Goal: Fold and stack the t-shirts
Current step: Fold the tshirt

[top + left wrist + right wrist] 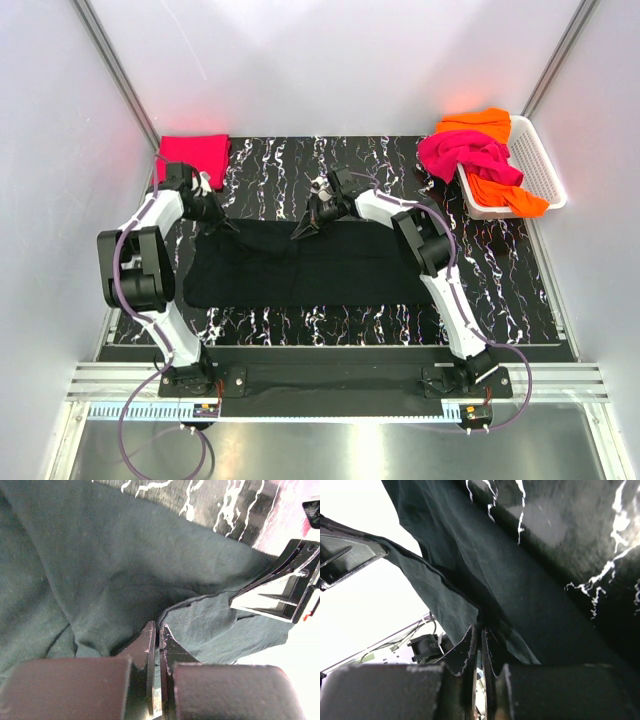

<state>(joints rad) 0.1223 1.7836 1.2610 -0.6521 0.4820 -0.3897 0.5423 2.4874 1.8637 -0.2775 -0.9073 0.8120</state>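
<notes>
The large black t-shirt [310,265] lies spread across the middle of the marbled table. My left gripper [222,224] is shut on its far left edge, and the dark cloth [100,570] is pinched at my fingertips in the left wrist view. My right gripper [306,227] is shut on the far edge near the middle, with the cloth [485,580] pinched in the right wrist view. A folded red-pink shirt [192,155] lies at the far left corner. A magenta shirt [462,153] and an orange shirt [480,123] hang over the basket.
The white lattice basket [540,165] stands at the far right of the table. White walls close in the table on three sides. The right gripper's fingers [280,587] show in the left wrist view, close to my left gripper.
</notes>
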